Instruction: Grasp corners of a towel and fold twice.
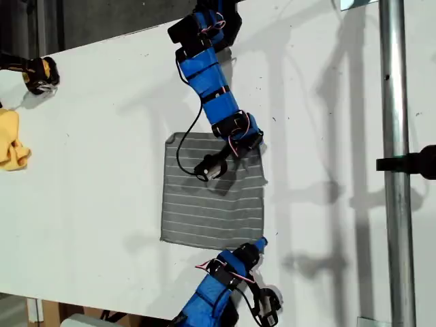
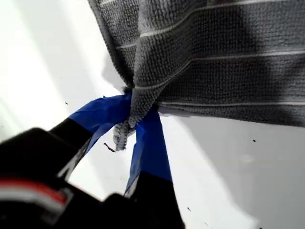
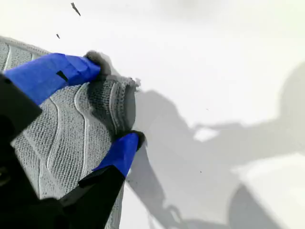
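The towel (image 1: 212,197) lies flat on the white counter (image 1: 102,136), about the middle of the exterior view. My first gripper (image 2: 133,121) has its blue-taped jaws pinched tight on one corner (image 2: 125,131), which bunches up between them. My second gripper (image 3: 112,102) has its jaws around another corner (image 3: 114,98), cloth rumpled between the tips, one fingertip (image 3: 125,145) on the hem. A yellow cloth (image 1: 12,139) sits at the exterior view's left edge, well apart from the towel
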Controlling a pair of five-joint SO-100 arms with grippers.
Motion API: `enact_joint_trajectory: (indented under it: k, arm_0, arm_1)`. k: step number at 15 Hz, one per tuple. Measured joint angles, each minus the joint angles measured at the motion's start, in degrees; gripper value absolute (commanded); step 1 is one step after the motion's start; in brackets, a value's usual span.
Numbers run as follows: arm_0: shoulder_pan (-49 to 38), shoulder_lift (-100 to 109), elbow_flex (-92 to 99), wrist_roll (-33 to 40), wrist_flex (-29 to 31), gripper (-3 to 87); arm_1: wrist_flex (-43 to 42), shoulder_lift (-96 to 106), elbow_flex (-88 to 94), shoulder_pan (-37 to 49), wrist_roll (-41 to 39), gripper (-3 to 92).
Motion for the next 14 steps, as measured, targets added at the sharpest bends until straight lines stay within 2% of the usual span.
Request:
enact_joint_trajectory:
  k: [2,3,9,14]
  arm_0:
    - [-0.62,0.44,0.09,0.18,-0.7,-0.3]
    - [-0.88,0.79,0.18,0.18,-0.79,-1.5]
    - [-1.23,6.94,-0.97,1.14,2.9,-1.6]
    - [2.2,9.4,-13.8,7.91,13.1,-1.6]
  arm_1:
    - [0.0,0.0,0.0,0.0,0.0,-0.2]
    - [0.0,0.0,0.0,-0.18,0.0,-0.2]
    - [0.0,0.09,0.0,-0.62,0.0,-0.2]
    - [0.18,8.35,-0.88,-2.37,-1.93,-0.2]
